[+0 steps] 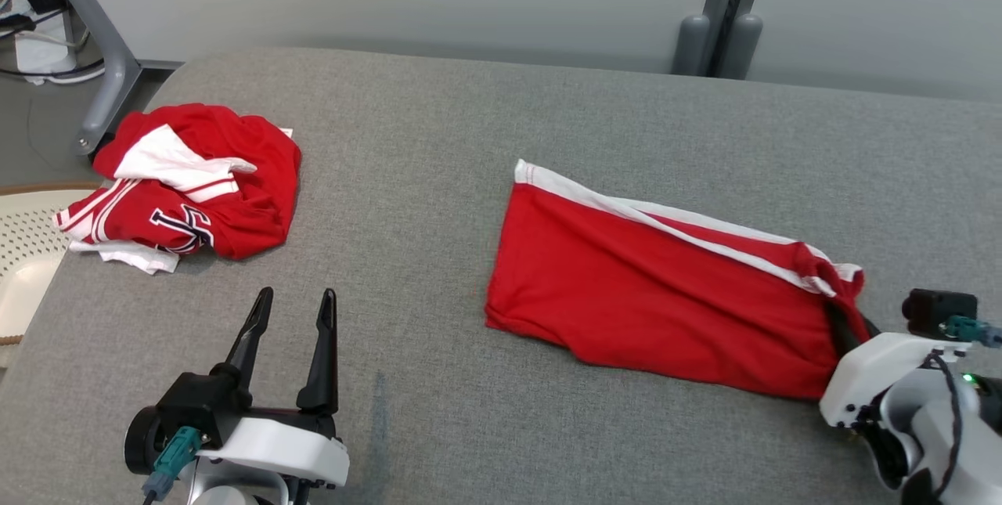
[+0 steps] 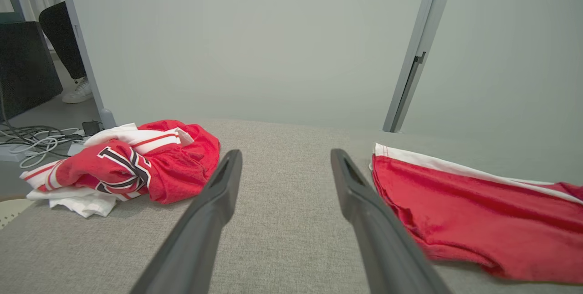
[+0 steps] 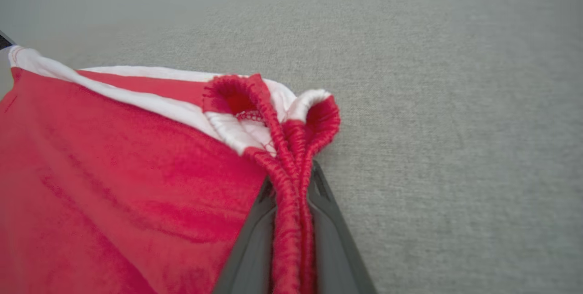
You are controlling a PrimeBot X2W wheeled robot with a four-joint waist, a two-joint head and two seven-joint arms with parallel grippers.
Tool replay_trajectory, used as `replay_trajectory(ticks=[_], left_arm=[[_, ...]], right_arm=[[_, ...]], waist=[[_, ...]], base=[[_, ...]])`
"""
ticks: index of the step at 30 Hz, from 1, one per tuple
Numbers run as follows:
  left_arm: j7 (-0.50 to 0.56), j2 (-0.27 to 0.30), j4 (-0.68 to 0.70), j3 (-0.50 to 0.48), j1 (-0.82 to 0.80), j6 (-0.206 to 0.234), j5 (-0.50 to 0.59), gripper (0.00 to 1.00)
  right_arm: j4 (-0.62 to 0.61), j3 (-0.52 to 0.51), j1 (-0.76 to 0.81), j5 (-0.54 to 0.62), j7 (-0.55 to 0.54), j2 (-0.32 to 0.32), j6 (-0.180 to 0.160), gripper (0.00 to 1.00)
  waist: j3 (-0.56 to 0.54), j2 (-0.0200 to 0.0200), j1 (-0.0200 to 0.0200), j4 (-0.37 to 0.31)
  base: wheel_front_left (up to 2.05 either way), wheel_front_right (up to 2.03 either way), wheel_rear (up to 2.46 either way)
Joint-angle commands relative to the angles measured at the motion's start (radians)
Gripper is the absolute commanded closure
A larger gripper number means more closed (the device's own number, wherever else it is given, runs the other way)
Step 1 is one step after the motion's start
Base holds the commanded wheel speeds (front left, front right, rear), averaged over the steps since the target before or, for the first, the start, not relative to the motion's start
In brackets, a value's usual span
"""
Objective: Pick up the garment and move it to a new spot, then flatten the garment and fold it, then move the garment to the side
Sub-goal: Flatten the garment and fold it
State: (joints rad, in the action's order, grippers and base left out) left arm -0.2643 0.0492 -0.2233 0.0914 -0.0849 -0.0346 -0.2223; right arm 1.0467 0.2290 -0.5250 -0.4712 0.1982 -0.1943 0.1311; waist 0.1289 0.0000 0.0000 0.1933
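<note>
The right gripper (image 3: 294, 176) pinches the bunched edge of the red shorts (image 1: 657, 286), which hides its fingertips. The left gripper (image 1: 297, 295) has its fingers spread wide.

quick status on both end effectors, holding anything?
Left end effector: open, holding nothing.
Right end effector: closed on the bunched edge of the red garment.

Your garment (image 1: 642, 293) is red with white edge stripes. Your other jersey (image 1: 243, 207) is red and white, with dark numerals.
</note>
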Motion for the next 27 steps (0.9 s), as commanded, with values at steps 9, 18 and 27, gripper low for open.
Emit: replay_trajectory(ticks=[9,18,27], left_arm=[[0.0,0.003,-0.012,-0.02,0.035,-0.015,-0.007,0.0],[0.0,0.003,-0.015,-0.031,0.044,-0.021,-0.021,0.0],[0.0,0.003,-0.028,-0.014,0.026,-0.018,-0.036,0.0]], right_arm=[[-0.039,0.075,0.02,-0.079,-0.067,-0.22,0.0,1.0],[-0.16,0.106,-0.006,-0.258,-0.214,-0.262,0.0,1.0],[-0.313,0.108,-0.042,-0.493,-0.404,-0.167,0.0,1.0]], waist=[[-0.065,0.0,0.0,-0.033],[-0.077,0.0,0.0,-0.068],[-0.088,0.0,0.0,-0.074]], base=[[0.0,0.0,0.0],[0.0,0.0,0.0],[0.0,0.0,0.0]])
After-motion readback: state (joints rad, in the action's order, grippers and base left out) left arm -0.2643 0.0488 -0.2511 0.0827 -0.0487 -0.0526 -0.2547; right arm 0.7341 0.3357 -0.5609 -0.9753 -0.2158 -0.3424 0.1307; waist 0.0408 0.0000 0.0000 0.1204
